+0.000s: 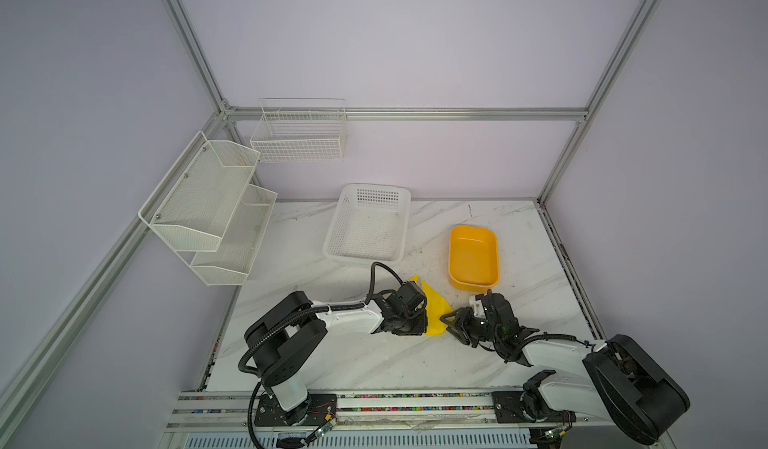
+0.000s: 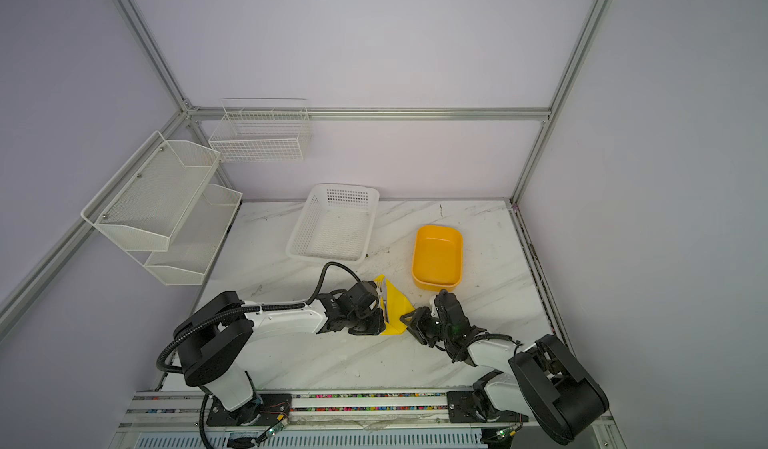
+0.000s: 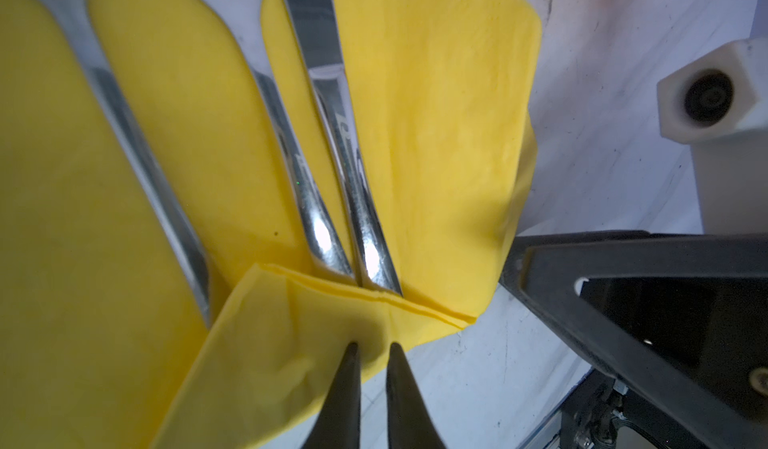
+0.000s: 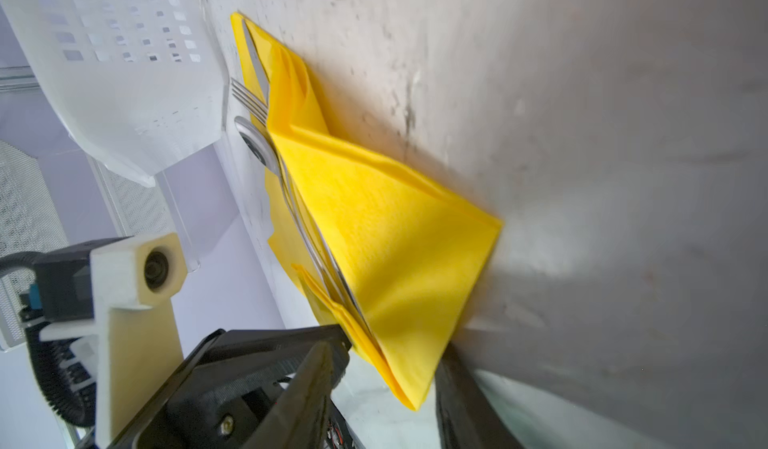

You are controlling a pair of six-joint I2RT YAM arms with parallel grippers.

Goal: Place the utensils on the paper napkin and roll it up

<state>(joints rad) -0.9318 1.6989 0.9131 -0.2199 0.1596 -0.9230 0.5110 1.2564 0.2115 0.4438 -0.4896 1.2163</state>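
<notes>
Lying near the middle of the desk [image 1: 374, 359], just in front of the orange tub [image 1: 473, 256], the paper napkin [image 1: 434, 310] was partly folded over the utensils [image 3: 318, 226], whose handle ends sat tucked under a turned-up corner flap. The left gripper [image 3: 372, 349] pinched that flap, jaws pressed nearly together. The right gripper [image 4: 397, 349] stood spread, with a neighbouring folded corner of the napkin between its fingers, unclamped.
</notes>
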